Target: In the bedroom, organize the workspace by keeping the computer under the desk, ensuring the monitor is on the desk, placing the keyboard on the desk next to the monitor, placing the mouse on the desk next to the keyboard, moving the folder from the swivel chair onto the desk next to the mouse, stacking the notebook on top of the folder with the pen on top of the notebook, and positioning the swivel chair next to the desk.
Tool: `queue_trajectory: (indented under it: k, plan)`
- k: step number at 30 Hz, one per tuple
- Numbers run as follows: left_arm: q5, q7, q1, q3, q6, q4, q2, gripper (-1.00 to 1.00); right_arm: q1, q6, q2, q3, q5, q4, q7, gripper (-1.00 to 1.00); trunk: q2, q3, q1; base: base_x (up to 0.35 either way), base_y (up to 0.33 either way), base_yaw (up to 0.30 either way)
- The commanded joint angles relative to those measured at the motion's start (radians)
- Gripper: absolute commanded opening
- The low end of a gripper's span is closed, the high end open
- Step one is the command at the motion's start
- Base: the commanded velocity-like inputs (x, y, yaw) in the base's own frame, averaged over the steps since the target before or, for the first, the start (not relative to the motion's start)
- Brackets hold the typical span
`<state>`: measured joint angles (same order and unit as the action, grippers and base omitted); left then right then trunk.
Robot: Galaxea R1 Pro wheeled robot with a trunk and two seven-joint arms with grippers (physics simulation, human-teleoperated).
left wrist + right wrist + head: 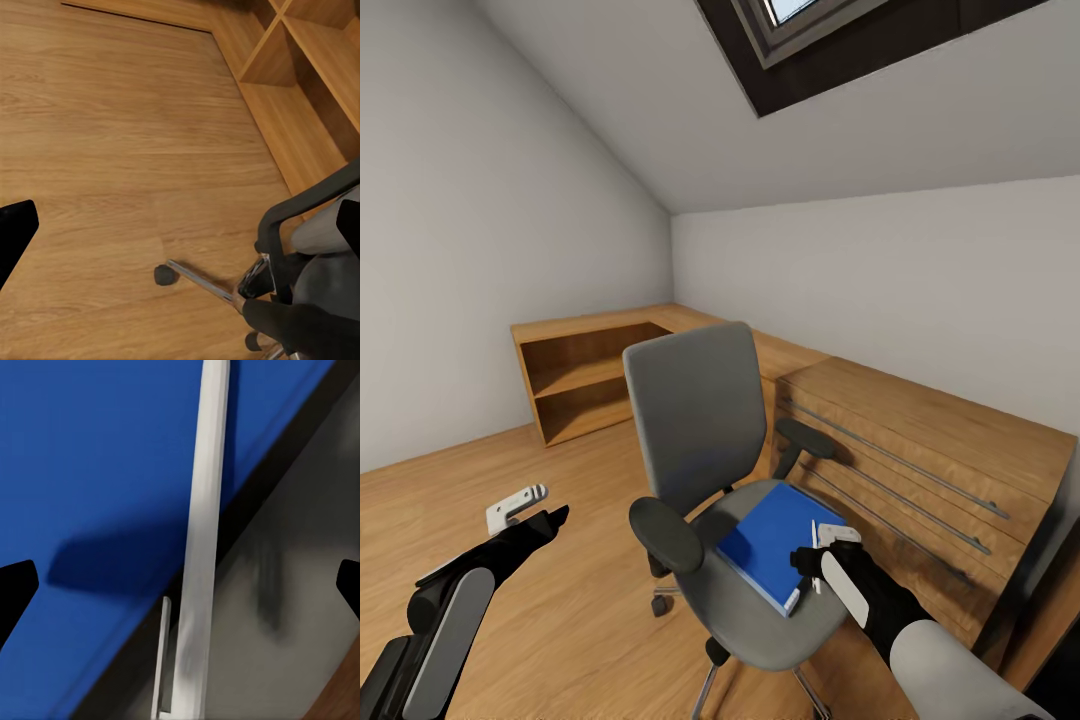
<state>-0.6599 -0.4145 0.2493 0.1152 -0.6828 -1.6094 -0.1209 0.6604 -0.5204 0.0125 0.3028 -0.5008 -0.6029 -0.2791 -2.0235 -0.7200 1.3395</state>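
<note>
- My right hand (pixel 812 560) hovers over the swivel chair (pixel 705 450), fingers spread wide and holding nothing.
- Between its fingers lies a white pen (pixel 199 562), resting on the edge of the blue folder (pixel 780 545) on the seat.
- My left hand (pixel 545 520) hangs open and empty above the wooden floor (pixel 112 150), beside the chair.

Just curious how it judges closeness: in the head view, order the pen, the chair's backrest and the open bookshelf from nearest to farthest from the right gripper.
1. Pen, right by the right gripper.
2. Backrest, behind it.
3. Bookshelf, far back-left by the wall.
</note>
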Motion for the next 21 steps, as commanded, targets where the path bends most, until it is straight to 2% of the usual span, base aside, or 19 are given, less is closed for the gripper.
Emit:
queue_trajectory:
  k: [1,21]
  plan:
    - [-0.011,-0.009,0.001,0.0,-0.003,-0.001,0.0,1.0,0.001,-0.003,0.001,0.007,-0.01,-0.002,-0.009,1.0,-0.001,-0.001,0.0,0.0,0.0,0.0]
    - [-0.012,-0.009,0.001,0.0,-0.003,-0.001,0.0,1.0,0.001,-0.003,0.002,0.007,-0.011,-0.003,-0.011,1.0,-0.001,-0.001,0.0,0.0,0.0,0.0]
